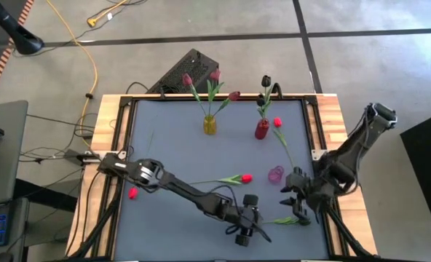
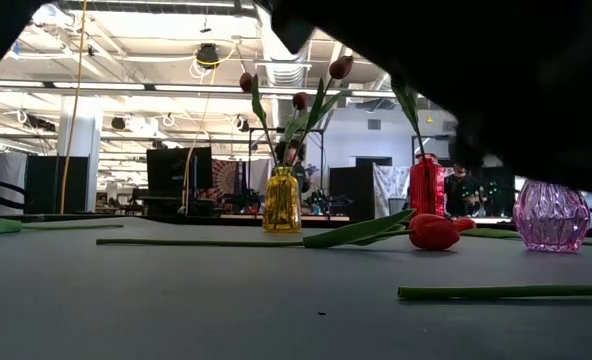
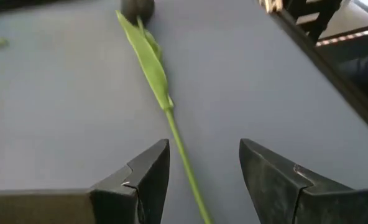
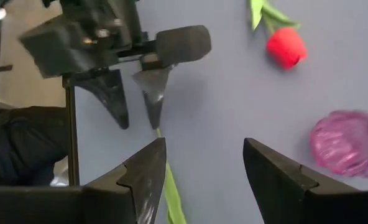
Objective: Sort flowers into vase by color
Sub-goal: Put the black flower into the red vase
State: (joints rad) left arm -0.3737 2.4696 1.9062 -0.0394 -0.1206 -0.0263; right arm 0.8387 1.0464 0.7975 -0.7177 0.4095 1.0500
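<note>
Grey table (image 1: 164,145): yellow vase (image 1: 210,125), red vase (image 1: 262,130), pink vase (image 1: 275,175), loose tulips (image 1: 226,179).

You're in big open lab/workshop hall: exposed ceiling ducts (image 2: 211,52) with strip lights, dark partition panels (image 2: 56,183) behind, concrete floor (image 1: 368,65) with taped lines, yellow cable (image 1: 92,65) trailing past table (image 1: 332,116).
</note>
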